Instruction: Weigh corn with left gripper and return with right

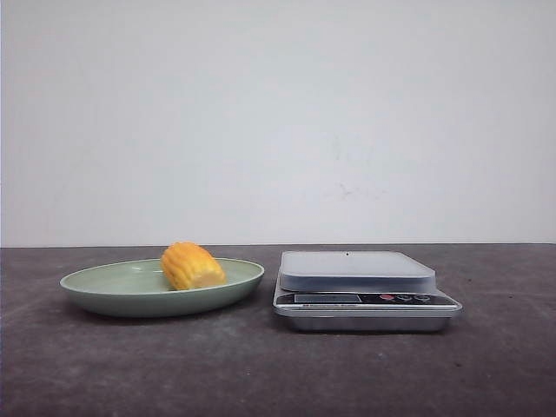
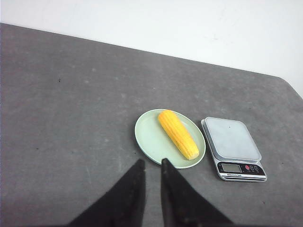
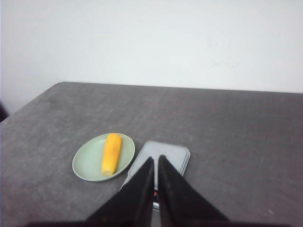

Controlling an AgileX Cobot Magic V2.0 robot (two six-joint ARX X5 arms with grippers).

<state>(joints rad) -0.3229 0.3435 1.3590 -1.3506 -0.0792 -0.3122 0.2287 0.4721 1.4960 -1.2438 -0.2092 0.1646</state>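
The yellow-orange corn lies on a pale green plate, left of a silver kitchen scale whose platform is bare. In the left wrist view the corn shows as a ribbed cob lying across the plate. My left gripper hangs high above the table, short of the plate's near rim, its black fingers close together with nothing between them. My right gripper hovers well above the scale, fingers nearly touching and empty. Neither gripper appears in the front view.
The dark grey table runs to a white wall behind. The scale's display and buttons face the near side. In the left wrist view the table's far right corner is visible.
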